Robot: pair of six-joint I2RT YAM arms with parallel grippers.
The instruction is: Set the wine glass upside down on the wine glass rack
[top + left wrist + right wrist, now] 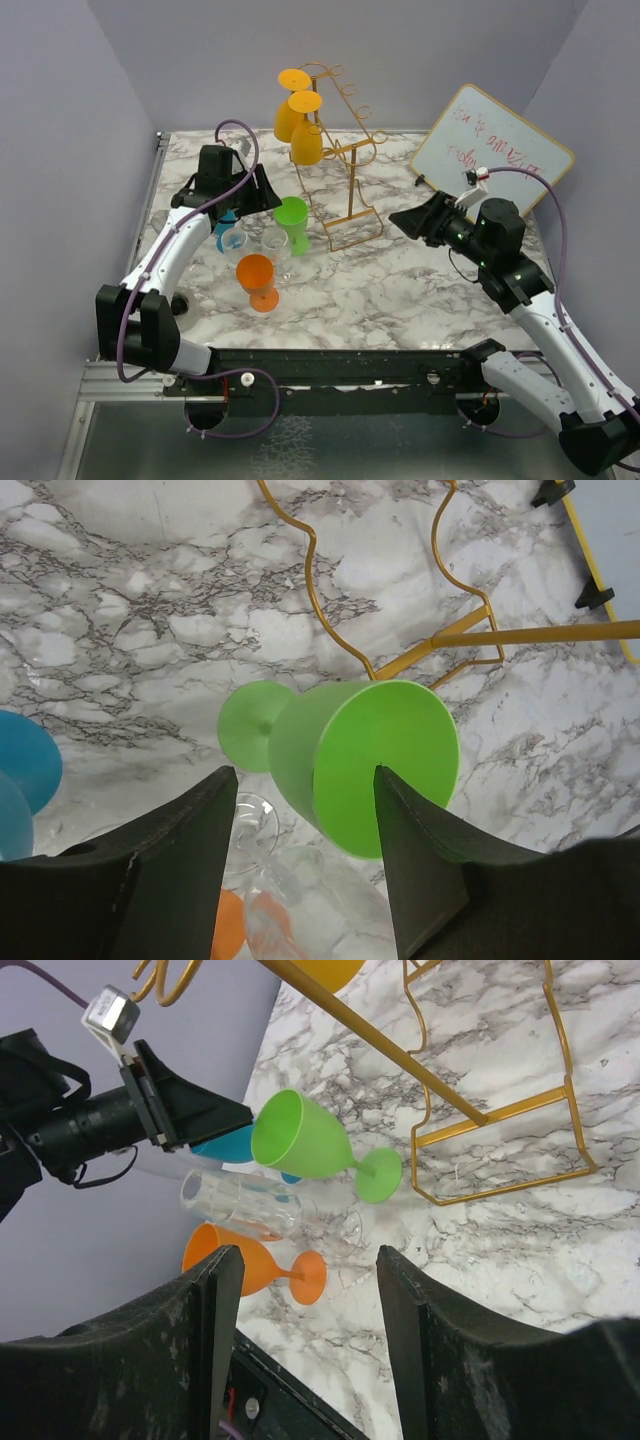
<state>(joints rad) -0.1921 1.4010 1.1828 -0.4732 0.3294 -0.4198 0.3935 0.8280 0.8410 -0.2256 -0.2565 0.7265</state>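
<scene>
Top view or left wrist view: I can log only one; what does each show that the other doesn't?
Only the top view: two yellow glasses hung upside down on the rack, and the right gripper. Only the left wrist view: the gap between the left gripper's open fingers, lined up on the green glass. Both: green glass, blue glass, clear glass, orange glass, rack base.

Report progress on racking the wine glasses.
Done: two yellow glasses hang upside down on the wine glass rack. In hand: the left gripper, open, straddles the upright green glass without clamping it. Left: it, the orange glass, clear glass and blue glass all stand on the table; the right gripper is open and empty.
</scene>
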